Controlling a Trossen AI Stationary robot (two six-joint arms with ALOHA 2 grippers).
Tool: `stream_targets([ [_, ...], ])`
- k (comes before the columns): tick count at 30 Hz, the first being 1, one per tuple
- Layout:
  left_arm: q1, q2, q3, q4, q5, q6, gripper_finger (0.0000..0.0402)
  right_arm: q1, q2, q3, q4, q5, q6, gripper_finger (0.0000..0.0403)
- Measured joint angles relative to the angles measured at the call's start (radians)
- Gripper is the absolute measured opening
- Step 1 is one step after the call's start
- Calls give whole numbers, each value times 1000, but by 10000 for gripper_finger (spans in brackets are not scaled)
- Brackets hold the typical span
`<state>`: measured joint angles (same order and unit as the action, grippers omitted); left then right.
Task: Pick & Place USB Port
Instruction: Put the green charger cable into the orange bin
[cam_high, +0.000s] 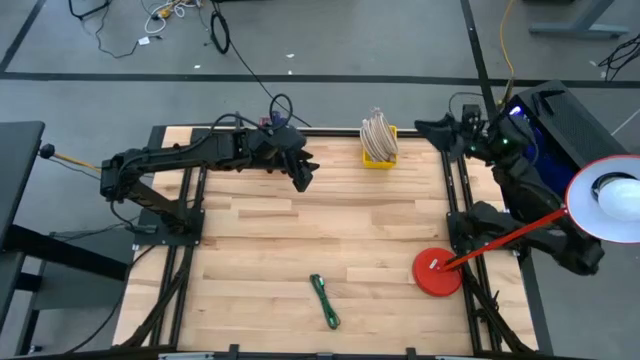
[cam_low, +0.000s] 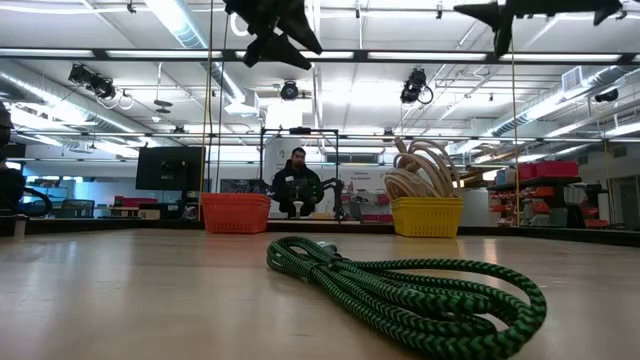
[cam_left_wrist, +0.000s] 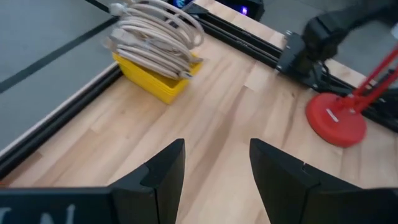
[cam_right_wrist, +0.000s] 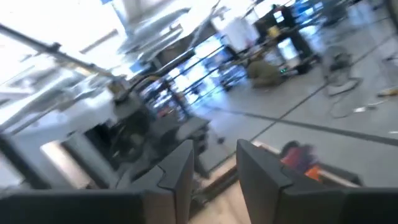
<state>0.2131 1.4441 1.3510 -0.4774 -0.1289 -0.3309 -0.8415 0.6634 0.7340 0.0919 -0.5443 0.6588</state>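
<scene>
A green-and-black braided cable (cam_high: 324, 300) lies bundled on the wooden table near its front edge, and it fills the foreground of the low view (cam_low: 400, 290). My left gripper (cam_high: 303, 175) hangs open well above the table's far middle, with nothing between its fingers (cam_left_wrist: 217, 168). It shows at the top of the low view (cam_low: 280, 40). My right gripper (cam_high: 422, 127) is high over the far right corner. It points about level, and its fingers stand apart on nothing (cam_right_wrist: 214, 168). Both grippers are far from the cable.
A yellow basket (cam_high: 378, 150) full of beige cables stands at the table's far edge. A red lamp base (cam_high: 437, 273) sits at the right, its stalk slanting up to a white lamp head (cam_high: 610, 200). Beyond the table, a person (cam_low: 297, 180) crouches in the room.
</scene>
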Motion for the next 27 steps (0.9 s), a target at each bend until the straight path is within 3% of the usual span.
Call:
stream_targets([
  [5, -4, 0, 0, -27, 23, 21, 186, 184, 44, 46, -76, 101, -79, 108],
  [16, -69, 0, 0, -155, 57, 21, 186, 553, 321, 106, -103, 203, -139, 105],
  [22, -149, 22, 0, -268, 87, 59, 186, 675, 373, 106, -22, 301, -109, 105],
  [27, -225, 127, 0, -329, 118, 142, 186, 717, 377, 107, 29, 388, -89, 105],
])
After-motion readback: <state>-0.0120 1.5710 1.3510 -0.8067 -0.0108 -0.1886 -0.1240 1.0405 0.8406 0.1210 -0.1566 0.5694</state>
